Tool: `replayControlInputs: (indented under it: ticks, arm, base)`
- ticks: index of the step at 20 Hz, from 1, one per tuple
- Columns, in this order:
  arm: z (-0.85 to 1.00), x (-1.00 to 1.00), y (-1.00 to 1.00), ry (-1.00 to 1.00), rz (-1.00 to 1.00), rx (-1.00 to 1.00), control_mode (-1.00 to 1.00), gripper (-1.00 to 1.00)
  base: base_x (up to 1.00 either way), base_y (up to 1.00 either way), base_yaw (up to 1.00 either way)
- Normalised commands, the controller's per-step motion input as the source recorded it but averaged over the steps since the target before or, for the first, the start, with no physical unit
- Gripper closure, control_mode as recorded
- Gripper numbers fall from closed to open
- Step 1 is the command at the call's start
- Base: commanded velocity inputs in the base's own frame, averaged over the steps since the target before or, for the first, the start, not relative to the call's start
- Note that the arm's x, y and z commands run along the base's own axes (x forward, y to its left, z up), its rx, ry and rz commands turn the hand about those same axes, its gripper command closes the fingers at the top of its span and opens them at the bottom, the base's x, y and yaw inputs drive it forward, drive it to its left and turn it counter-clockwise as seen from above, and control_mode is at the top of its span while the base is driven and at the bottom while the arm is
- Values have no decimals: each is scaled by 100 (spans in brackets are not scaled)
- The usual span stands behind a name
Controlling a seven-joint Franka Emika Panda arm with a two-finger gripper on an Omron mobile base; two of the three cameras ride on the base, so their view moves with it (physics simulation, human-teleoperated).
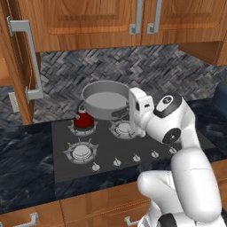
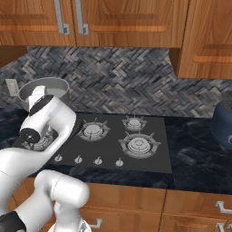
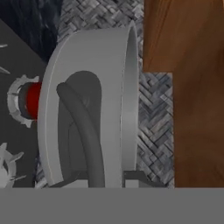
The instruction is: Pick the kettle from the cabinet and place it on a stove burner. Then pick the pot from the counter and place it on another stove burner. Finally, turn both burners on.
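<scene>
Half the kettle hides behind the lifted pot, pinched by jaws at one side handle.

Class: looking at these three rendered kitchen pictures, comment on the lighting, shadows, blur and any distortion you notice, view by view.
Left base view: even, soft light; the pot casts no visible shadow on the cooktop beside the kettle, and edges are slightly pixelated. Right base view: the counter shows pale veining without strong glare. Hand view: the pot sits so close that it looks stretched and soft-edged, its handle shaded dark.
</scene>
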Motion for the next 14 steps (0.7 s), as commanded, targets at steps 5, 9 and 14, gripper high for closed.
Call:
replayControlInputs:
  ticks: [5, 9, 14]
  arm:
    - [40, 0, -42, 8, -7, -10, -100, 100]
    - [38, 0, -42, 7, -5, -9, -100, 100]
    - [30, 0, -48, 9, -3, -6, -100, 100]
  base:
    - [0, 0, 0]
    - [0, 0, 0]
    - [0, 0, 0]
